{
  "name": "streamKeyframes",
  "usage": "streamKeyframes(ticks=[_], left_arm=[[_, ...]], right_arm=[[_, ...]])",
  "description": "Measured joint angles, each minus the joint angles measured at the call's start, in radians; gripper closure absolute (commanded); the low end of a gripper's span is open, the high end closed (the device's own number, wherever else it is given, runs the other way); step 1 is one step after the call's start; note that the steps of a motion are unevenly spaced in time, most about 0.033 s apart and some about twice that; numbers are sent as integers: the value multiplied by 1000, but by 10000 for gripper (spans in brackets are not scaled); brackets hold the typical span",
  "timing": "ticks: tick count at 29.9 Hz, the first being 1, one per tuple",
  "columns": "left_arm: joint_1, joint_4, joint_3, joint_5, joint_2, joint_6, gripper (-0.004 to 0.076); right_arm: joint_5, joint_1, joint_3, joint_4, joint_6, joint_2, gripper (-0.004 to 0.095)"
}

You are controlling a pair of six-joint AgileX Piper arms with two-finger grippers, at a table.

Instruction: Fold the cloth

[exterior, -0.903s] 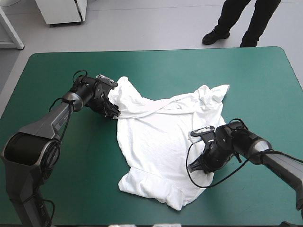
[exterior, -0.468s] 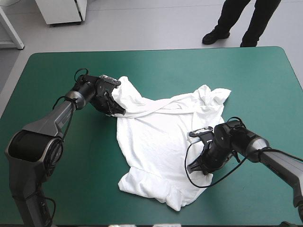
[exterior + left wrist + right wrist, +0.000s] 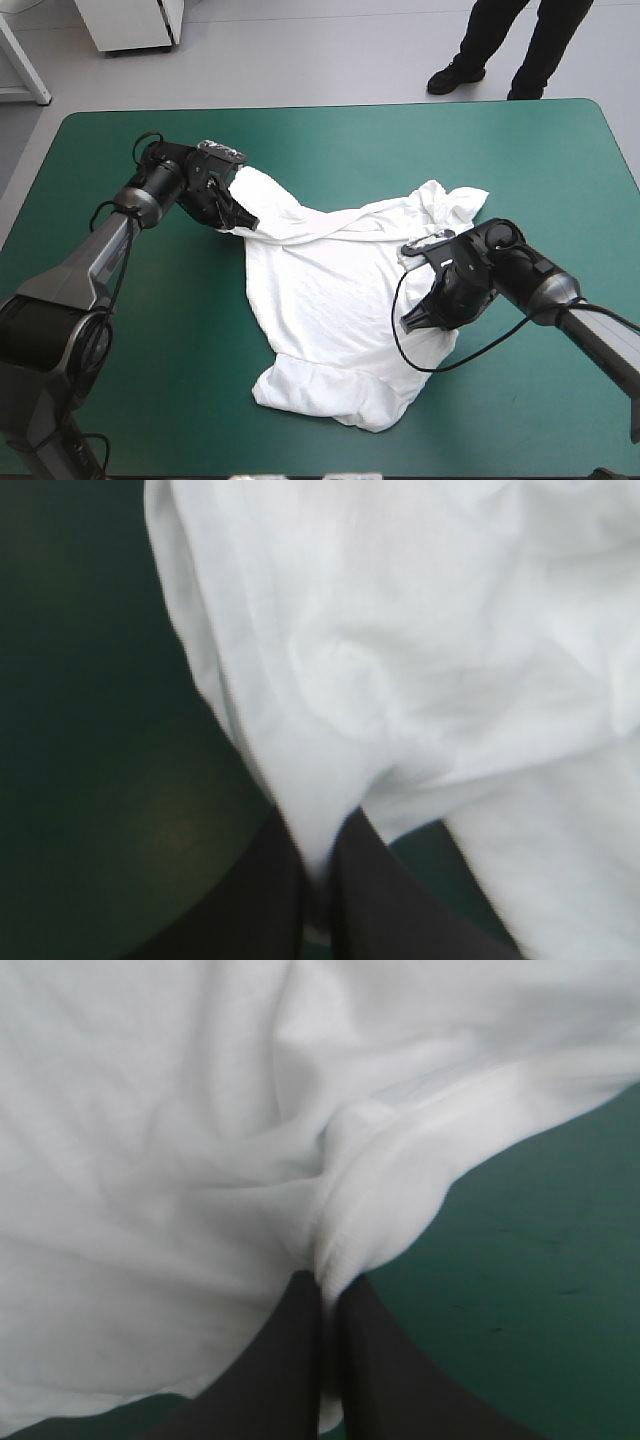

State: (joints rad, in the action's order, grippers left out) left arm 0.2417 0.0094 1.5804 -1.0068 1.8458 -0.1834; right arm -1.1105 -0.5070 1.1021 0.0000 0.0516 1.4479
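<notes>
I observed the white T-shirt [image 3: 330, 290] lying rumpled and partly spread at the middle of the teal-green cover [image 3: 500, 160]. The left gripper [image 3: 243, 222] pinched its far-left edge. The right gripper [image 3: 412, 322] pinched its right-hand edge.

left gripper [image 3: 244, 222] higher, t-shirt [image 3: 325, 290] edge lifted a little

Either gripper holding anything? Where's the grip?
Both hold the T-shirt: left gripper pinches its far-left edge, right gripper its right-side edge.
</notes>
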Motion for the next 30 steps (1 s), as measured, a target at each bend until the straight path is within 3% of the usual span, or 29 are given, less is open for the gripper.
streamKeyframes(ticks=[11, 23, 30], left_arm=[[0, -105, 99, -88, -325, 0, 734], [0, -162, 408, -148, -565, 18, 734], [0, -200, 467, -217, -690, 18, 734]], right_arm=[[-135, 0, 394, -160, 89, -159, 925], [-138, 0, 1070, -181, 42, -197, 924], [-138, 0, 1236, -141, 12, -219, 925]])
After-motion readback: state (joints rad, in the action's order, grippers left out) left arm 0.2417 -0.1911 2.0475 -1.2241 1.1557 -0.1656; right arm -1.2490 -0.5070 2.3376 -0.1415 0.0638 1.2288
